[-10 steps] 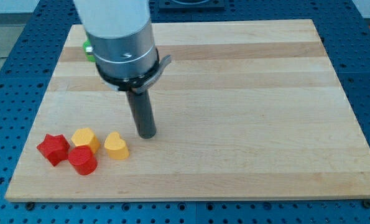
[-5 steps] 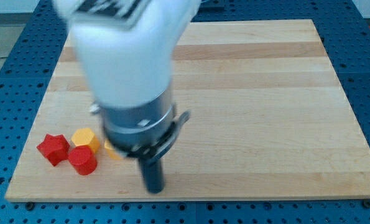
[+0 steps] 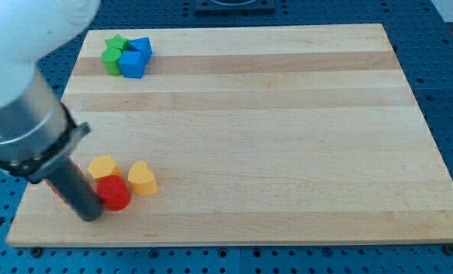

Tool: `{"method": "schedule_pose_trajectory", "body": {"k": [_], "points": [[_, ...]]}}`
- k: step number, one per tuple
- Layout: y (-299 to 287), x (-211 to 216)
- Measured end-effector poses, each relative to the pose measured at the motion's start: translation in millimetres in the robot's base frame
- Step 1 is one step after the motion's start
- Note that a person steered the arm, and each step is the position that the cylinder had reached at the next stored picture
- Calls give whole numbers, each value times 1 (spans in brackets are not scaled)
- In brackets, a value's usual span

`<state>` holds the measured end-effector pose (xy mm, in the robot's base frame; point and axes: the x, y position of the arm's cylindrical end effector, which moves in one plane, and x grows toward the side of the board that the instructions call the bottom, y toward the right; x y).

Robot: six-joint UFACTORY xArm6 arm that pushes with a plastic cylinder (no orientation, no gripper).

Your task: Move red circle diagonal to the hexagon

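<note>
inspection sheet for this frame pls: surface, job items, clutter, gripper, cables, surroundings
Surface: wooden board, flat, pale planks.
Job's things: red circle touching the yellow hexagon at its lower right, near the view's bottom left.
Clutter: yellow heart right of the hexagon; green star and blue blocks clustered at the view's top left; a red sliver beside the rod, shape hidden.
Gripper: none fitted; my tip sits against the red circle's left side.
Cables: nothing seen.
Surroundings: blue perforated table around the board.
</note>
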<state>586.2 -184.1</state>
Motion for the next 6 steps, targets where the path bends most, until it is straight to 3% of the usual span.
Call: {"method": "schedule_pose_trajectory", "body": {"k": [2, 6], "points": [[39, -10], [9, -155]]}}
